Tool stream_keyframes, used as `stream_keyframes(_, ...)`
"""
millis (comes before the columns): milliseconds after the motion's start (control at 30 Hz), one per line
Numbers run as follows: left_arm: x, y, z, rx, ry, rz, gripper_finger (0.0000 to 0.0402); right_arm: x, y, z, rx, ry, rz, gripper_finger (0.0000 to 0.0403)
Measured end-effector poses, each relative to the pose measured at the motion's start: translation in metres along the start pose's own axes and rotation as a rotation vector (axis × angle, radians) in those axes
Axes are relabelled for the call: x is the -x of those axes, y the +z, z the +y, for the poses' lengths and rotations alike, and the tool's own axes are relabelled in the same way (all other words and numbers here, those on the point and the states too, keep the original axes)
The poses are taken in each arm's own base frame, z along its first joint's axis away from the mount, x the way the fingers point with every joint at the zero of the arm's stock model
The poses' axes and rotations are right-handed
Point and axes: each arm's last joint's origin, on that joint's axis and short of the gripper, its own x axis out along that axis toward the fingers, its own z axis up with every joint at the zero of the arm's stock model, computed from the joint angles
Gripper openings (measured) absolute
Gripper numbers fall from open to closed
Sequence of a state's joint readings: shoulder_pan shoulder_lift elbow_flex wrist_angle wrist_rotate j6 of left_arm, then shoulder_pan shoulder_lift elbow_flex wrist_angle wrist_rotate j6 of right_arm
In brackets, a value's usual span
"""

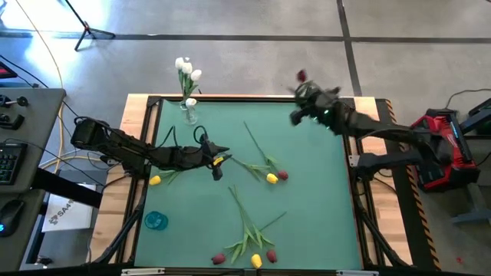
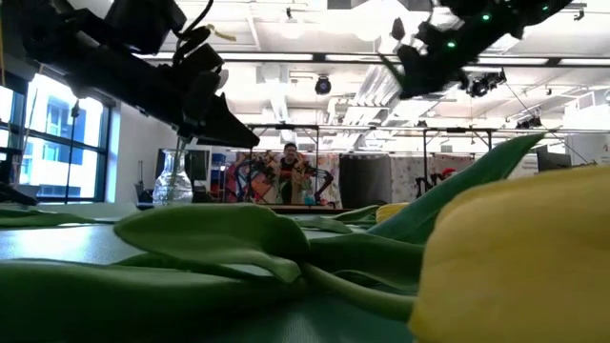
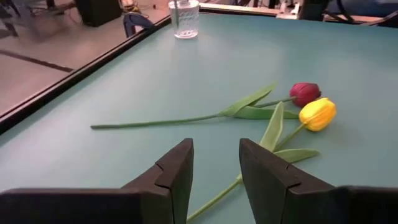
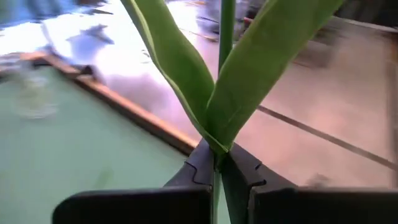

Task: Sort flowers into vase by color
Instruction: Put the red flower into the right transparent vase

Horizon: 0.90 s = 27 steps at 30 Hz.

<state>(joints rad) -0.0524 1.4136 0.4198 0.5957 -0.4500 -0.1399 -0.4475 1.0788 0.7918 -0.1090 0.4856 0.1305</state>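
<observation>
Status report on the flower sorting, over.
Right gripper shut on dark red tulip, raised at far edge. Left gripper open over mat, empty. White tulips in vase. Nothing blocking.

table mat teal | tulip yellow | tulip dark red | vase flowers white

vase with tulips at table's far-left edge, two tulip heads side by side mid-table right of left gripper, tulip cluster at near edge, right gripper at far-right edge gripping a stem.
</observation>
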Motion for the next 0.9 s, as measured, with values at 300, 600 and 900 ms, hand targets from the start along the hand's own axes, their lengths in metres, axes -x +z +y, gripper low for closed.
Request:
stream_keyframes(300, -0.005, 0.001, 0.012, 0.007, 0.049, 0.002, 0.0115, 0.026, 0.016, -0.053, -0.038, -0.198, -0.083, 0.0)
stream_keyframes(600, -0.007, 0.002, 0.018, 0.015, 0.071, 0.003, 0.0115, 0.015, -0.004, -0.08, -0.073, -0.316, 0.001, 0.0)
stream_keyframes(900, -0.007, 0.002, 0.018, 0.009, 0.071, 0.004, 0.0115, 0.011, -0.017, -0.092, -0.173, -0.308, 0.078, 0.0009)
